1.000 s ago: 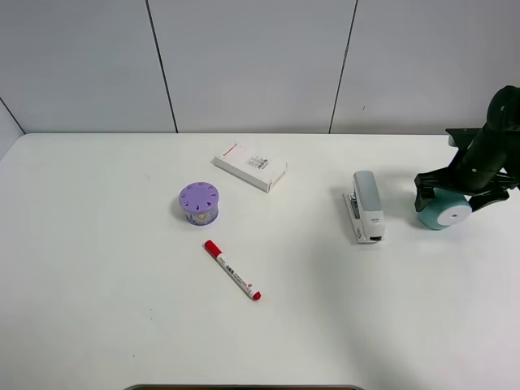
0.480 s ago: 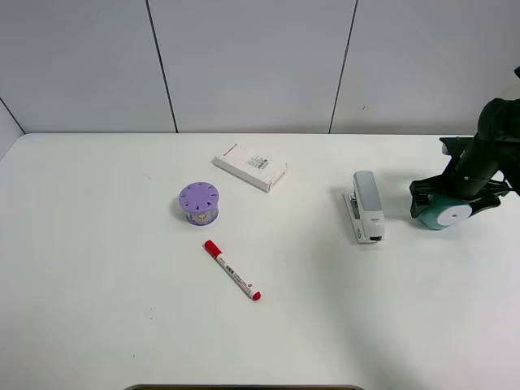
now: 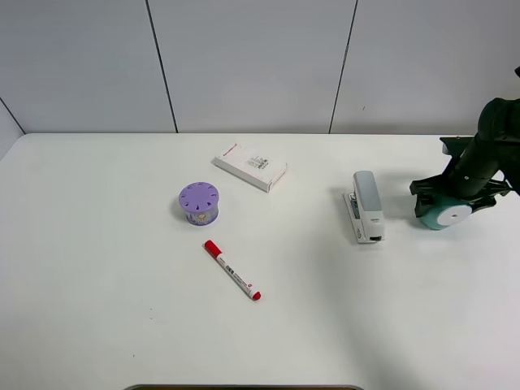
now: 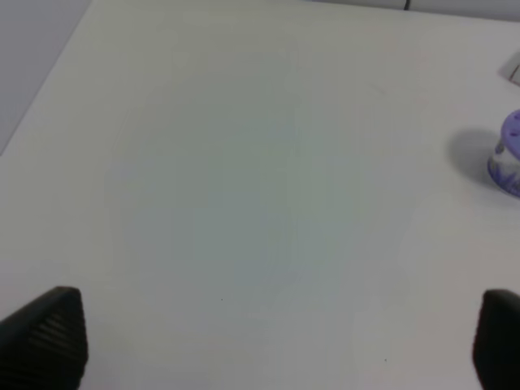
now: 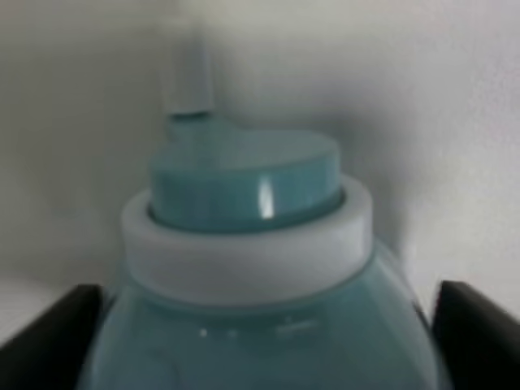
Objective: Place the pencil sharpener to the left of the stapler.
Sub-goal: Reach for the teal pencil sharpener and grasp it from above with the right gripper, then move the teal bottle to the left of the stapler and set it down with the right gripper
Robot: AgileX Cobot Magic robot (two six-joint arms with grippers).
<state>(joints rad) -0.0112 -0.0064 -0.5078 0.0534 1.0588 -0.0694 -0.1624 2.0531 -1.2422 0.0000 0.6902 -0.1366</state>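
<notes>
The teal pencil sharpener [image 3: 446,214] lies on the table [image 3: 341,325] at the far right, its white round face toward the camera. It is right of the grey and white stapler [image 3: 366,205]. My right gripper [image 3: 448,203] straddles the sharpener from above and stands open. In the right wrist view the teal body [image 5: 260,309] with its white ring fills the space between the dark fingertips [image 5: 49,333], and the gripper [image 5: 260,341] sits wide around it. My left gripper [image 4: 268,341] is open over bare table and does not show in the exterior view.
A purple cylinder with holes [image 3: 199,202] stands left of centre and also shows in the left wrist view [image 4: 508,154]. A red-capped marker [image 3: 232,270] lies in front of it. A flat white box [image 3: 250,166] lies toward the back.
My right arm has shifted its pose and settled closer around the sharpener. The sharpener and the stapler stay where they were.
</notes>
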